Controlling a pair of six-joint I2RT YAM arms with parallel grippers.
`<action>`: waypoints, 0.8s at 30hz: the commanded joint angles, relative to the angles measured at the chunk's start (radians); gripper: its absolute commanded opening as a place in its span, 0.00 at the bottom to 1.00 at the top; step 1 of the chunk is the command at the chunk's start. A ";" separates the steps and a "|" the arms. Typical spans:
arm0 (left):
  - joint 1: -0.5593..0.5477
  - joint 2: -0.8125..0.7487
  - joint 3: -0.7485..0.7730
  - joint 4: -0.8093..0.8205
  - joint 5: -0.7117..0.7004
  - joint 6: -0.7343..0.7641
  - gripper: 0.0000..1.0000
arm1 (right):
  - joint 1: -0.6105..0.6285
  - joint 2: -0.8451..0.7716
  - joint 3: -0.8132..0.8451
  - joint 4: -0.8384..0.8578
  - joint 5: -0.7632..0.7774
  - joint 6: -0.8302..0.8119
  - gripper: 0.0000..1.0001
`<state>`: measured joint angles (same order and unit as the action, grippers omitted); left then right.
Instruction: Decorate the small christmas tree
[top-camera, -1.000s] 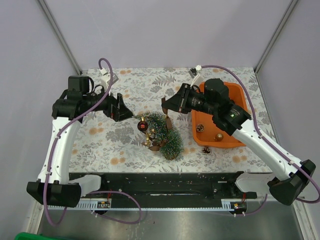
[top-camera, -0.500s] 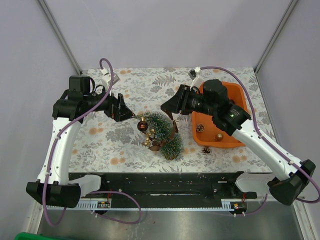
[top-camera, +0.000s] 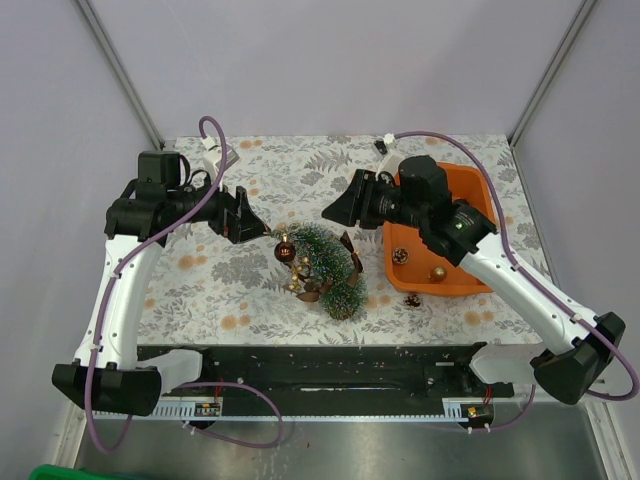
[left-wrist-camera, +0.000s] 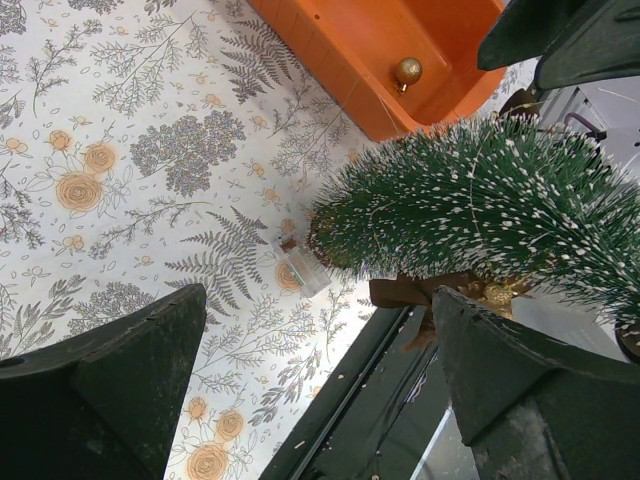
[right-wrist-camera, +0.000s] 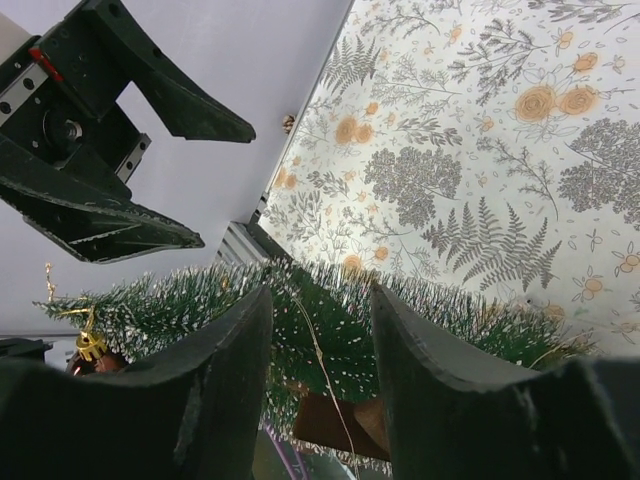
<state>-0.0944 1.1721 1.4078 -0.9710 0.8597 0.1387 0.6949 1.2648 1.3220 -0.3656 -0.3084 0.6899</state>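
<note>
Right fingers (right-wrist-camera: 215, 400) frame the small christmas tree (right-wrist-camera: 320, 320) (wrist view only).

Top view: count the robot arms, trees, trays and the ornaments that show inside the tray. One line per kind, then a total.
robot arms: 2
small christmas tree: 1
orange tray: 1
ornaments showing in the tray: 2
Total: 6

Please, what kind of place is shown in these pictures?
Probably a robot test cell in a laboratory: plain grey walls enclose a table with two bolted arms, and the small christmas tree is on it.
</note>
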 joint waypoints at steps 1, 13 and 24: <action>-0.004 -0.012 0.046 0.038 0.015 -0.005 0.99 | 0.009 -0.010 0.092 -0.004 0.052 -0.049 0.54; 0.001 -0.008 0.085 0.014 -0.076 0.001 0.99 | -0.075 -0.035 0.292 -0.200 0.292 -0.136 0.99; 0.206 0.052 0.128 -0.014 -0.073 0.000 0.99 | -0.498 -0.007 0.238 -0.236 0.133 -0.101 0.99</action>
<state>0.0284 1.1919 1.4971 -1.0008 0.8047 0.1524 0.2722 1.2583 1.6119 -0.5957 -0.1265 0.5873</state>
